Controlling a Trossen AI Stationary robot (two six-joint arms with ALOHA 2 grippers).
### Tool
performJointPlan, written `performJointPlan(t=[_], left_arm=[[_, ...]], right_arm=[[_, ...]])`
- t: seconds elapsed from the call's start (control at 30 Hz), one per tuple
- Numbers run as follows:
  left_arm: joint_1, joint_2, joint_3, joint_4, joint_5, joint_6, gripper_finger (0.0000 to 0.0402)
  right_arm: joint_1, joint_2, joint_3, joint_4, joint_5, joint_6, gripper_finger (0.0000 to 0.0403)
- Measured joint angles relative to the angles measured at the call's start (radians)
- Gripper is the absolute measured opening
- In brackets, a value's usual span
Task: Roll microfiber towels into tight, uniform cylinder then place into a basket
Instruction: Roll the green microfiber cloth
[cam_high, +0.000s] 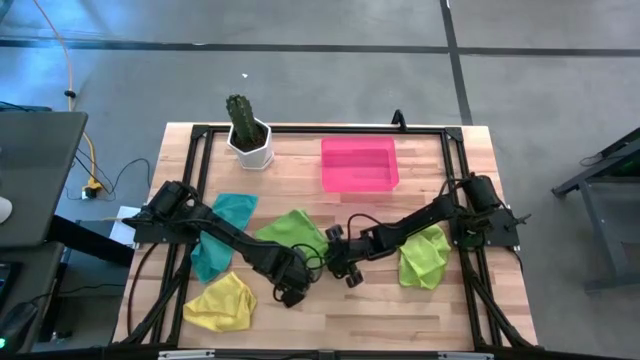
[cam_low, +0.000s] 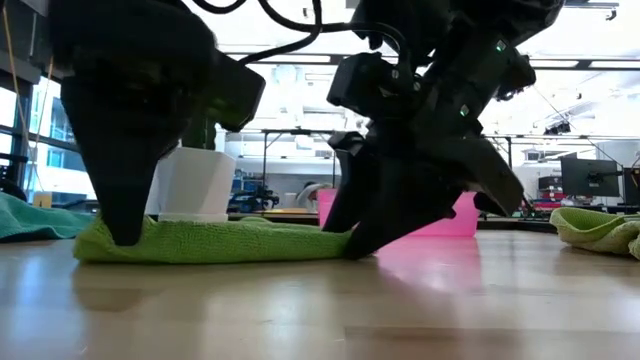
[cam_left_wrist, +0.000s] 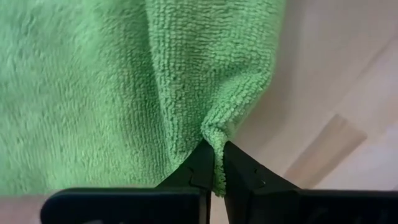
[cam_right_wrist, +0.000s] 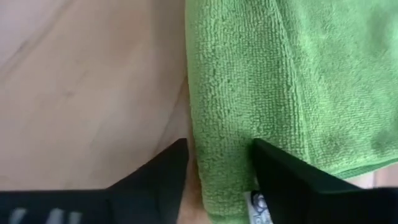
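While both arms meet at the middle of the table, the scene reads as follows.

Table: pale wooden planks (cam_high: 330, 300) inside a black frame, standing on a grey floor crossed by dark lines.
Middle towel: a lime green towel (cam_high: 290, 232) lies flat near the centre, with both grippers at its near edge.
Left gripper: the left gripper (cam_left_wrist: 216, 163) has its fingers clenched on a corner of that green towel, the cloth bunched between the tips.
Right gripper: the right gripper (cam_right_wrist: 219, 163) has its fingers parted either side of the towel's edge, with cloth between them; whether they press it I cannot tell.
Other towels: a teal towel (cam_high: 220, 240) and a yellow towel (cam_high: 222, 303) lie at the left, and a second lime green towel (cam_high: 425, 258) at the right.
Basket: the pink basket (cam_high: 360, 165) sits at the far side, right of centre.
Pot: a white pot with a cactus (cam_high: 249, 135) stands at the far left.
Room: the low view shows desks, monitors and ceiling lights behind the table.
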Motion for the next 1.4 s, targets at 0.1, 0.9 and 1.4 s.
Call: performJointPlan(t=[0.1, 0.9, 1.4], left_arm=[[-0.009, 0.0, 0.0, 0.0, -0.02, 0.105, 0.0019], [-0.047, 0.0, 0.087, -0.089, -0.023, 0.159, 0.019], [-0.206, -0.001, 0.124, -0.077, -0.468, 0.018, 0.0189]], right_arm=[[-0.008, 0.001, 0.0, -0.019, -0.025, 0.058, 0.0121], [-0.05, 0.0, -0.002, -0.044, -0.177, 0.549, 0.0012], [-0.143, 0.008, -0.008, -0.032, -0.683, 0.642, 0.0012]])
